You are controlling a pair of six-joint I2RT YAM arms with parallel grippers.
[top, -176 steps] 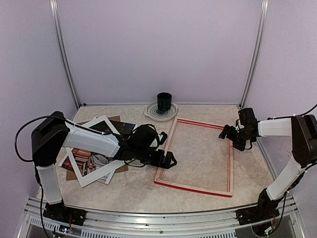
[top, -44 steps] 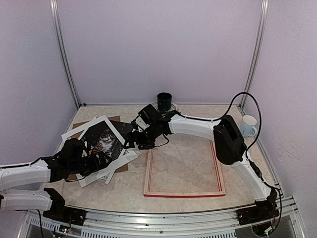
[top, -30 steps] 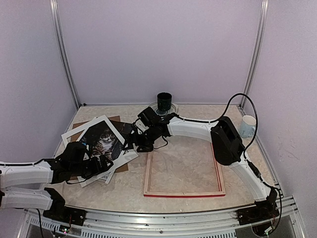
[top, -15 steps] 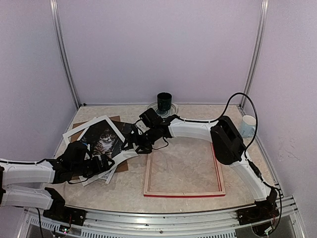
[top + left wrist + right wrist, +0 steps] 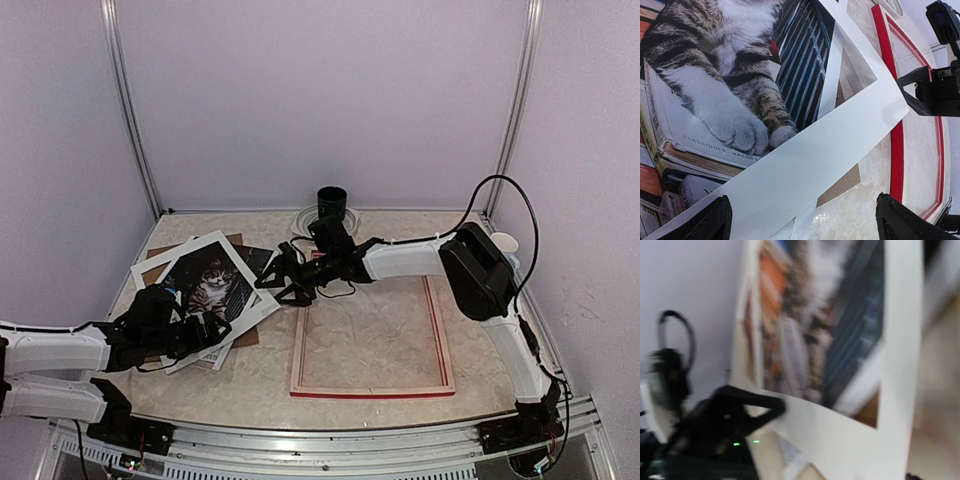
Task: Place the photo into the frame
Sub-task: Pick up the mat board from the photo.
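Observation:
The photo [image 5: 205,285], a grey tabby cat among books, lies at the left under a white mat [image 5: 175,254]. The frame [image 5: 298,350] lies flat in the middle, pale back up and red edges showing. My left gripper [image 5: 203,335] hovers open over the mat's near border, fingertips wide apart in its wrist view [image 5: 805,227]. There the photo [image 5: 715,75], the mat [image 5: 830,150] and the frame's red rail [image 5: 897,150] show. My right gripper [image 5: 283,283] is open at the mat's right corner; contact with it cannot be told. The right wrist view is blurred, showing the photo [image 5: 805,315] and mat [image 5: 900,340].
Brown cardboard [image 5: 245,338] sticks out under the mat. A dark green cup [image 5: 331,205] stands on a plate [image 5: 303,228] at the back wall. A white cup [image 5: 503,243] stands at the right edge behind the right arm's elbow. The right forearm spans the frame's far rail.
The right arm's elbow has swung to the left and its wrist has turned, with the gripper now at the mat's corner. The mat shifted slightly. The left arm has moved from the middle to the mat's near border.

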